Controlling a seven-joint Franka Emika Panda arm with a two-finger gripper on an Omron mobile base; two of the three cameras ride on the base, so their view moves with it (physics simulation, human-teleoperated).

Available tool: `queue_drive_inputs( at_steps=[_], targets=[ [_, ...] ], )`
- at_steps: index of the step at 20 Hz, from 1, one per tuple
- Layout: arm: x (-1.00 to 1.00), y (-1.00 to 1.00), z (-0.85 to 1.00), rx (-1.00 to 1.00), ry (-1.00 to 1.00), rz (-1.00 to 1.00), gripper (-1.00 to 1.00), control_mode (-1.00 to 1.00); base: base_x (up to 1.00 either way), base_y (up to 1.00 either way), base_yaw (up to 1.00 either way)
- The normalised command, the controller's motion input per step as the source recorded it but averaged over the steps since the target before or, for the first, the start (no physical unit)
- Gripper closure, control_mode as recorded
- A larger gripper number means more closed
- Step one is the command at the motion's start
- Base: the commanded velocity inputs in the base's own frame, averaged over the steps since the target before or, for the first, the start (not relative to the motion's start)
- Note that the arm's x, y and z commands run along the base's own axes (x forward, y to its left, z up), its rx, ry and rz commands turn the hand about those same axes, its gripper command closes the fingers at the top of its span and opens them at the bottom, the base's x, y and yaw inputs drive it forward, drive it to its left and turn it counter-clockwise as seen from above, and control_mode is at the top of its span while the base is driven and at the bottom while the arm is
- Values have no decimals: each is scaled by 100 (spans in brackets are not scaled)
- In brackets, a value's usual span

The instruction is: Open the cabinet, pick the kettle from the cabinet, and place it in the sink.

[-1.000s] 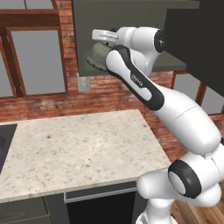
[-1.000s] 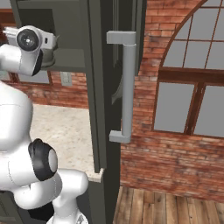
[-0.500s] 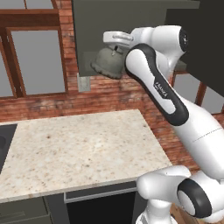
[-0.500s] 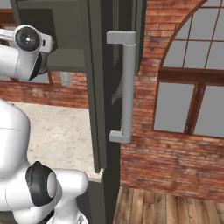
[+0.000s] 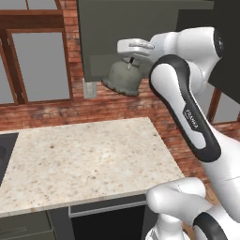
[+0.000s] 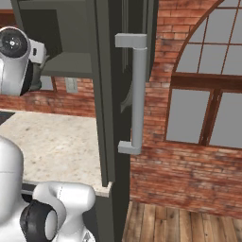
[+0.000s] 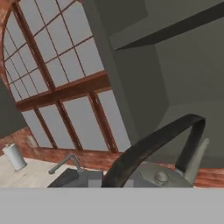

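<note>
Kettle [image 5: 123, 78] in shut jaws, airborne

The kettle [image 5: 123, 78], a squat dull grey dome with a dark arched handle, hangs tilted in the air just in front of the cabinet's [image 5: 126, 33] lower edge. The cabinet, dark grey-green, stands open, its door [image 6: 111, 94] edge-on with a long vertical silver bar handle [image 6: 137, 94]. The sink's [image 7: 72, 178] faucet [image 7: 65, 162] shows to the left of the kettle.

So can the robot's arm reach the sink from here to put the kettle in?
Probably not yet. The gripper holds the kettle up beside the cabinet, and the sink lies far across the counter.
</note>
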Motion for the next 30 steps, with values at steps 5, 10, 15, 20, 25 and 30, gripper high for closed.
queue_drive_inputs(
  at_steps=[5,10,15,20,25,30],
  targets=[
    [-52,18,-22,-12,-1,0,100,-100,0,0,0],
    [-14,10,-29,-12,0,0,100,-100,0,0,0],
    [-10,19,-27,-8,0,0,100,-100,0,0,0],
    [-10,23,-29,-1,-4,0,100,-100,0,0,0],
    [-11,25,-31,-1,-5,-2,100,-100,0,0,0],
    [-2,25,-32,-8,-1,-6,100,-100,0,0,0]
  ],
)
